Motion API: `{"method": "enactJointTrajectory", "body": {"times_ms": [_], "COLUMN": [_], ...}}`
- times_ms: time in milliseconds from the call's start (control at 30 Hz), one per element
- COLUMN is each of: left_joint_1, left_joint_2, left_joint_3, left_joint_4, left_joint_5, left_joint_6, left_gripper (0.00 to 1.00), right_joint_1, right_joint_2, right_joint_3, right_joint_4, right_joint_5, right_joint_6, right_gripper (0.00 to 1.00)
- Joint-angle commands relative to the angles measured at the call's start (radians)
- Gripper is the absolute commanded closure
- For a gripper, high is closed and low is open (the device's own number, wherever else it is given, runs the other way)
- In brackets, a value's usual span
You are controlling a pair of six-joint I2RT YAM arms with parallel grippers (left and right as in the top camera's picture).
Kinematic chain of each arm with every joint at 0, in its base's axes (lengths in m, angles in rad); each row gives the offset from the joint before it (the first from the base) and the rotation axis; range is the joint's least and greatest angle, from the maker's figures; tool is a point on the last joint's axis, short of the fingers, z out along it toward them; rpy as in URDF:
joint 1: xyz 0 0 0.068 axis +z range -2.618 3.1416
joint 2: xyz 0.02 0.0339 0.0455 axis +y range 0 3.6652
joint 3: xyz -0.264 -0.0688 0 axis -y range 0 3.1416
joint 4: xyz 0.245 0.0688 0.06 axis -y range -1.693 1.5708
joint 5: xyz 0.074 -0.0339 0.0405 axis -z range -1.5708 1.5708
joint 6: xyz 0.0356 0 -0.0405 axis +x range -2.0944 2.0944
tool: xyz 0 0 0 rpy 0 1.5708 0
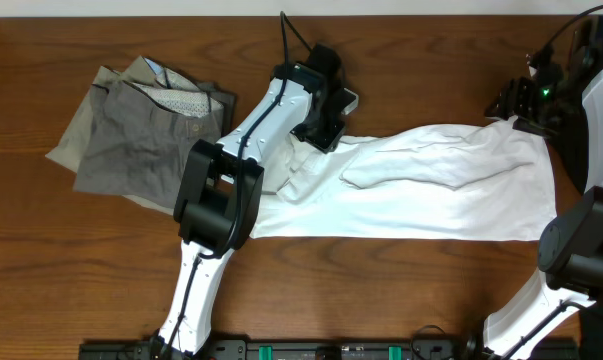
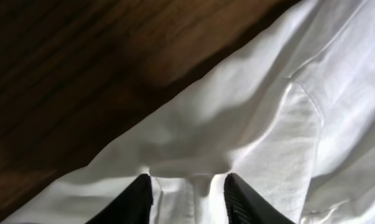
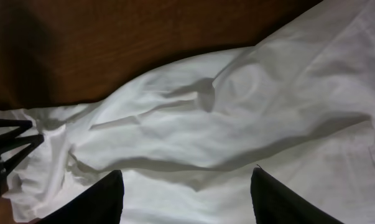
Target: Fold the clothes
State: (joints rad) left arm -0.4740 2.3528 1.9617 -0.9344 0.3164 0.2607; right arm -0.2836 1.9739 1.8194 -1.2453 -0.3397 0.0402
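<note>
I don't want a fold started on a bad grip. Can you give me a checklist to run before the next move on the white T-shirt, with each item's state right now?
1. Pinch by the left gripper on the white T-shirt: jaws apart astride a ridge of cloth; not ok.
2. Pinch by the right gripper on the shirt: jaws wide apart over the cloth; not ok.
3. Shirt lying flat: wrinkled, and bunched near the left gripper; not ok.
4. Near hem straight: ok.
5. Trousers apart from the shirt: the left arm hides the gap; cannot tell.
</note>
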Motion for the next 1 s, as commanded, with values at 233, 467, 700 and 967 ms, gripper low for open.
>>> {"method": "enactJointTrajectory", "body": {"times_ms": [233,467,700,967], "left_joint_1": [-0.021,-0.019,-0.019,-0.023], "left_joint_2": [0.04,0.039,-0.004,-0.13], "left_joint_3": [0.005,0.008,0.029,0.035], "left_joint_4": [-0.006,-0.008,-0.017,-0.082], "left_joint_5": [0.015,0.012,0.011,0.001], "left_joint_6": [0.0,0.0,0.0,-0.011], "left_gripper": [0.68,0.79,0.91,0.94], "right_joint_1": [0.003,0.003,0.003,0.003], "right_joint_2": [-0.019,-0.019,-0.019,-0.018], "right_joint_3": [0.011,0.011,0.011,0.011], "right_joint_4": [-0.004,-0.004,-0.004,0.004], "right_joint_5": [0.003,0.003,0.003,0.003], "right_joint_6": [-0.012,-0.012,-0.012,-0.012], "right_gripper": [0.37,0.37,0.36,0.35]}}
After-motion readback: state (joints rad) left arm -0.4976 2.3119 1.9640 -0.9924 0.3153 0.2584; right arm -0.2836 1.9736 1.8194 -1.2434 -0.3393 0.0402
